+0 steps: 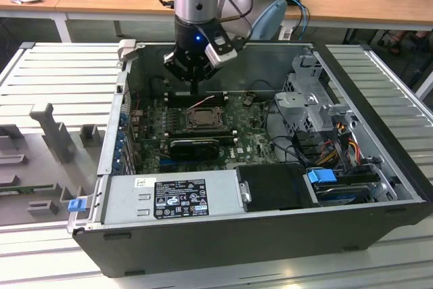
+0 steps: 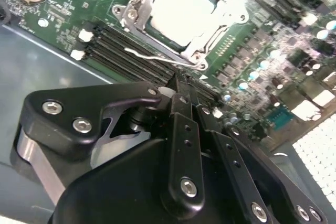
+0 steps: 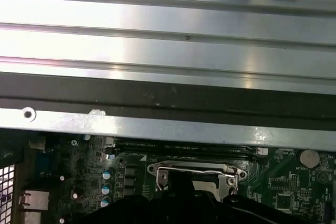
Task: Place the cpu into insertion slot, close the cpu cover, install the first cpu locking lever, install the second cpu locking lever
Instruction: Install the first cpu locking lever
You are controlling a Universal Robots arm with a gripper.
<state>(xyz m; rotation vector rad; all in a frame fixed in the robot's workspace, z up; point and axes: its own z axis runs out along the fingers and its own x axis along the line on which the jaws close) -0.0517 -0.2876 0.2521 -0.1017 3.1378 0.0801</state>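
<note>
In the exterior view, the arm's gripper (image 1: pixel 195 89) hangs inside the open computer case (image 1: pixel 379 167), just above the far edge of the insertion slot (image 1: pixel 201 118), near the middle of the green board (image 1: pixel 254 141). Its thin fingers look pressed together with nothing between them. The slot has a dark middle and a shiny rim, and a thin wire lever (image 1: pixel 203 103) sticks up at its far edge, right by the fingertips. In the second wrist view, the black fingers (image 2: pixel 184 124) sit side by side, closed and empty. Past them is the slot (image 2: pixel 137 1) with the cpu (image 2: pixel 181 11), a pale square, lying flat inside it. The cpu cover (image 2: pixel 210 38), a thin metal frame, seems to lie down around the chip. One wire lever (image 2: pixel 149 54) runs along the slot's near edge, beside the long black memory slots (image 2: pixel 121 51), and it looks loose, not hooked down. In the first wrist view, the cover (image 3: pixel 197 174) with the pale chip in its hole sits near the case's metal edge (image 3: pixel 157 129). So I think the chip is in and the cover is down. The levers look like the part left to do, though I cannot tell for sure if either one is locked.
</note>
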